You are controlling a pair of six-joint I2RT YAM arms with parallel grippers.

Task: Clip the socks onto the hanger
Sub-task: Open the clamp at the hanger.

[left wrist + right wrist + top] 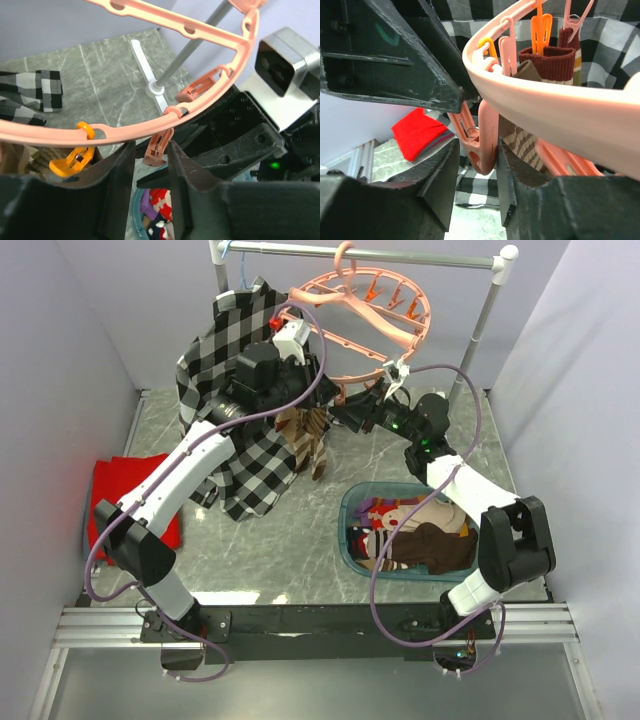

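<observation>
A: Where do we find the hanger?
B: On the rail, with socks clipped beneath it and more in the basket.
A: Jaws?
B: The left gripper stands released around a pink clip. The right gripper straddles the same pink clip, and we cannot tell whether it grips.

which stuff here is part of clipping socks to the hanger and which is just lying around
for the job:
hanger
its clips
socks already clipped on
socks waiting in the tub
tub

lying about:
plaid shirt
red cloth
grey rail
</observation>
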